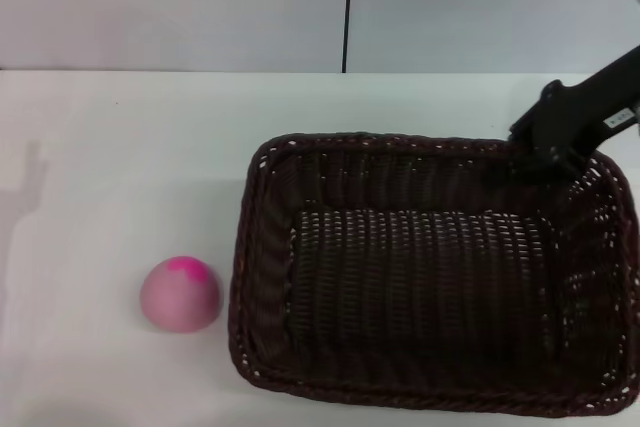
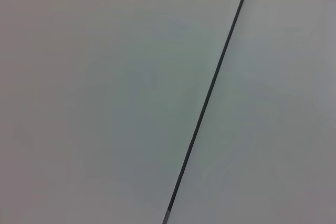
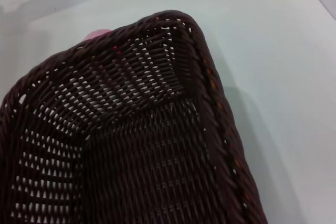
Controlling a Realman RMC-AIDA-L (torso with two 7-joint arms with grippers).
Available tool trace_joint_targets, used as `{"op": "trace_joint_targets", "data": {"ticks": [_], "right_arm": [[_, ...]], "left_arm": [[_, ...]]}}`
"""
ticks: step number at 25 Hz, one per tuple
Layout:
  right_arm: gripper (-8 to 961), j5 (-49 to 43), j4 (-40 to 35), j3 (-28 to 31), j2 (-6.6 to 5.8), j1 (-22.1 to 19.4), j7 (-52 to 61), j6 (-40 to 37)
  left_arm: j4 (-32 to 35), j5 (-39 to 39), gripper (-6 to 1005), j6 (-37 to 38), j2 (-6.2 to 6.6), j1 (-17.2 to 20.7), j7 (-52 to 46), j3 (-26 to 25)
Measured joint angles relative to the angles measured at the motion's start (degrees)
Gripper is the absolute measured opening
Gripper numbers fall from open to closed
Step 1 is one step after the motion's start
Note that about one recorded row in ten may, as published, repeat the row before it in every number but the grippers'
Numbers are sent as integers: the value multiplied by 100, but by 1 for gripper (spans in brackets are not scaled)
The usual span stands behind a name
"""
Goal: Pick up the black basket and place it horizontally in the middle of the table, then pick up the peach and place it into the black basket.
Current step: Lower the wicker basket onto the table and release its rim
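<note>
Wicker of the black basket [image 1: 430,277] is looking stiff but light to me, so you are probably handling an easy load; the braided rim is the natural place for taking hold, because the open-weave sides are sloping and giving little to pinch. You are seeing the basket lying on the table [image 1: 120,167], toward the robot's right, with its long side running across the view. The right gripper [image 1: 555,152] is sitting at the far right corner of the rim, touching or just above it; I cannot tell whether it is clamping the rim. The peach [image 1: 181,294] is resting on the table just beside the basket's left wall, well apart from this gripper. It is looking smooth and round, so it may be rolling easily. The left arm is not showing in the head view.
</note>
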Motion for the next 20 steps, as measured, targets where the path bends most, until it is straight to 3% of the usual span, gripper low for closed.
{"op": "trace_joint_targets", "data": {"ticks": [1, 7, 20], "right_arm": [[170, 12, 12, 27, 64, 23, -110, 81], [168, 82, 18, 104, 181, 61, -329, 245], [203, 542, 160, 140, 215, 96, -377, 343]], "left_arm": [[-24, 1, 806, 4, -1, 10, 0, 0], [-78, 2, 806, 12, -10, 21, 0, 7], [-101, 2, 805, -12, 0, -14, 0, 8]]}}
